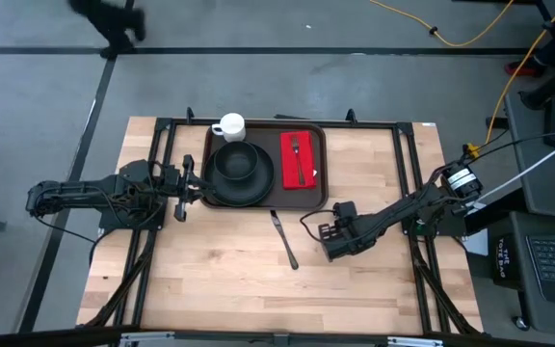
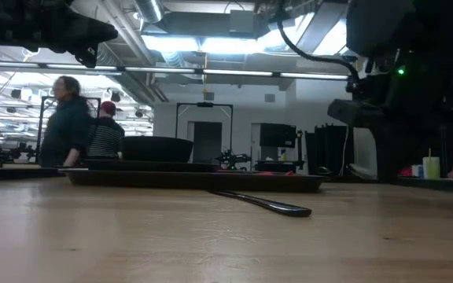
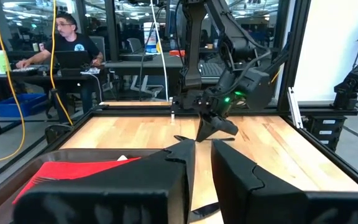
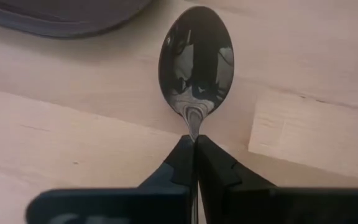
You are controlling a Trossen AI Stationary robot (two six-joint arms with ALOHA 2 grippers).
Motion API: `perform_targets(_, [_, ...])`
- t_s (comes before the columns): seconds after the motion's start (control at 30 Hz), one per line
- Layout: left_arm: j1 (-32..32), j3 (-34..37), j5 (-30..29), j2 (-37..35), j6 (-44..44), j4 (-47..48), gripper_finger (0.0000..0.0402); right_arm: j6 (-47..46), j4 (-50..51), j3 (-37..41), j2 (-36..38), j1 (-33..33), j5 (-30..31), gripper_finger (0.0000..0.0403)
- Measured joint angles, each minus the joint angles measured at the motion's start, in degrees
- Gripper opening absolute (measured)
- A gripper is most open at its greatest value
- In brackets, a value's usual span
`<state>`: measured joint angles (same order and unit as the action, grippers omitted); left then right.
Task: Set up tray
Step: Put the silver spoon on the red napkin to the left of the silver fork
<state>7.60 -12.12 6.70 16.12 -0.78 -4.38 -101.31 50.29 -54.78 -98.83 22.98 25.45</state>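
Your right gripper (image 4: 196, 144) is clamped on the handle of a spoon (image 4: 196, 62), jaws pressed together just behind the bowl. In the high view this gripper (image 1: 322, 229) sits over the bare bench (image 1: 220, 280), near the tray's front right corner and apart from it. The spoon's bowl points away from the gripper, toward the tray rim visible beyond it in the right wrist view.

The step in hand is judged to be cutlery placement: the spoon is gripped and not yet on the tray.

The tray (image 1: 322, 164) lies at the back centre of the bench, flat, long axis running left to right. It carries a black plate (image 1: 258, 188) with a black bowl (image 1: 236, 161) on it, and a red napkin (image 1: 300, 160) with a fork (image 1: 298, 154) on top. A white mug (image 1: 230, 126) stands at the tray's back left corner. A knife (image 1: 285, 239) lies on the bench in front of the tray, not yet loaded.

Your left gripper (image 1: 187, 183) is well above the tray's left edge. Its fingers (image 3: 247, 174) stand slightly apart; they grip nothing.

Next move: carry the spoon over the rim and lay it beside the fork, handle parallel to it. Keep clear of the knife.
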Motion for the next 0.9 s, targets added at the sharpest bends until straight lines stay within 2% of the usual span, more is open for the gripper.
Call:
perform_targets(0.23, [0.0,0.0,0.0,0.0,0.0,0.0,0.0043,4.3,0.3,-3.0,0.2,0.0,1.4,0.0016])
perform_targets(0.43, [0.0,0.0,0.0,0.0,0.0,0.0,0.0044,9.2,0.3,-5.4,3.4,0.0,4.0,0.0016])
perform_targets(0.7, [0.0,0.0,0.0,0.0,0.0,0.0,0.0046,21.3,-0.6,-7.4,9.3,0.0,10.3,0.0013])
perform_targets(0.9, [0.0,0.0,0.0,0.0,0.0,0.0,0.0047,35.2,-8.8,-8.0,9.8,0.0,14.7,0.0014])
